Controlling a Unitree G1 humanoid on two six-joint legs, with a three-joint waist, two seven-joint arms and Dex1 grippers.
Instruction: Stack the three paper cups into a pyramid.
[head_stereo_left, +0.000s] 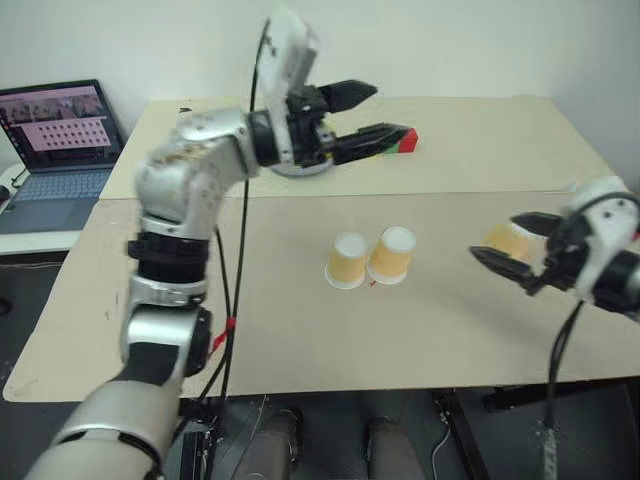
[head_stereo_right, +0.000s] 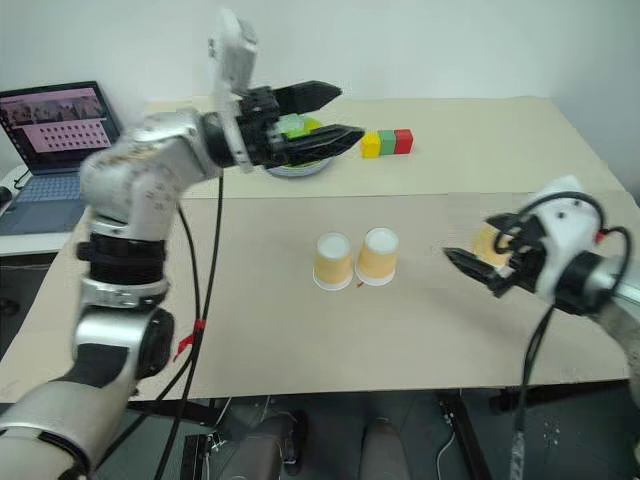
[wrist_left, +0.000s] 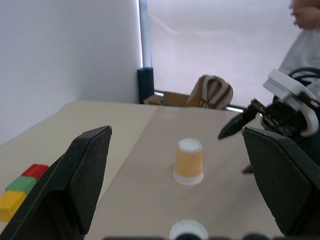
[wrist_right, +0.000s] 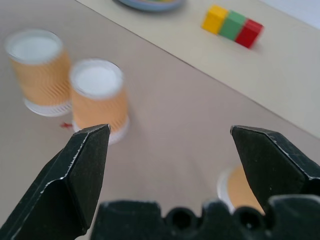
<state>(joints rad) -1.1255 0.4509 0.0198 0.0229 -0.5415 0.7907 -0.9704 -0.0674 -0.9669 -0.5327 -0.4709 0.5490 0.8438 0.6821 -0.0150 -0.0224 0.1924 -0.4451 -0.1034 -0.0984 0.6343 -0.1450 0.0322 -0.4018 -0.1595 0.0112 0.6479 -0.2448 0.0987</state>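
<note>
The cups (head_stereo_left: 348, 260) are coloured pale orange with white bases; the blocks (head_stereo_right: 387, 143) yellow, green, red; the surface (head_stereo_left: 300, 340) beige.

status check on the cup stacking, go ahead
Left gripper open, raised over the table's far side; right gripper open, empty. Two upside-down orange-tan paper cups side by side mid-table, third cup standing upside down by right gripper. Nothing stacked, nothing between.

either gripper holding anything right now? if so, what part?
Nothing held. Left gripper is open in the air above the table; right gripper is open with nothing between its fingers, the third cup standing upside down just beyond them.
</note>
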